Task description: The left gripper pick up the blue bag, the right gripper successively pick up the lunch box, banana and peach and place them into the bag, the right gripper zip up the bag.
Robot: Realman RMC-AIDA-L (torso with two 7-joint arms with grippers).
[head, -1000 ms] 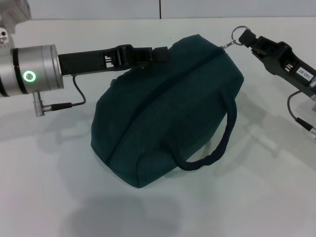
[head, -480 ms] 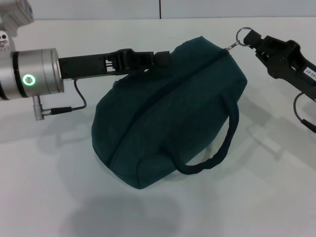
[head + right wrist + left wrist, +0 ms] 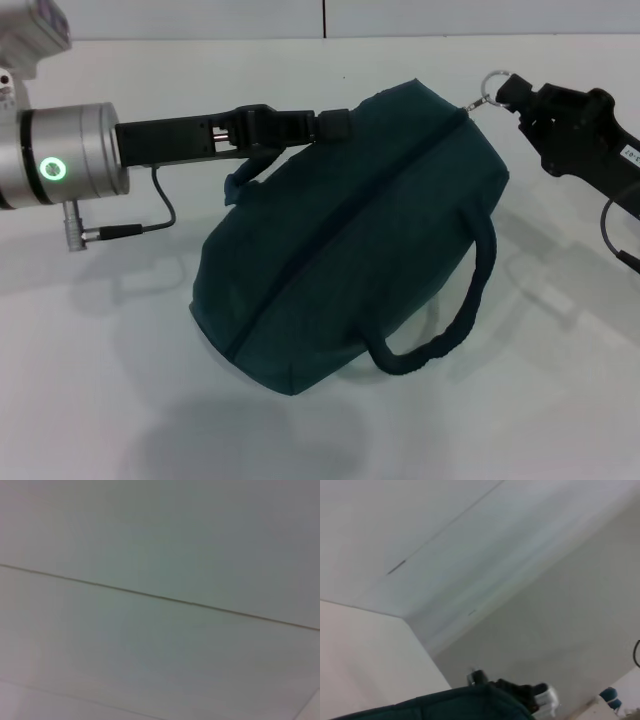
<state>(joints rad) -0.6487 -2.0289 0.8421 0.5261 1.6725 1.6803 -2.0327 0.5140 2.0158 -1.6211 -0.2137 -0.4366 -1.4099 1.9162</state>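
The bag (image 3: 345, 235) sits mid-table, zipped, contents hidden. The left gripper (image 3: 335, 124) clamps its 11 o'clock edge; the right gripper (image 3: 512, 98) pinches the zipper ring (image 3: 494, 82) at 2 o'clock.

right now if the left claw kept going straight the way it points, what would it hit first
The left claw points across toward the robot's right, and its tip is already at the blue bag, at the upper edge. Pushing on, it would press into the bag first, though depth is hard to judge.
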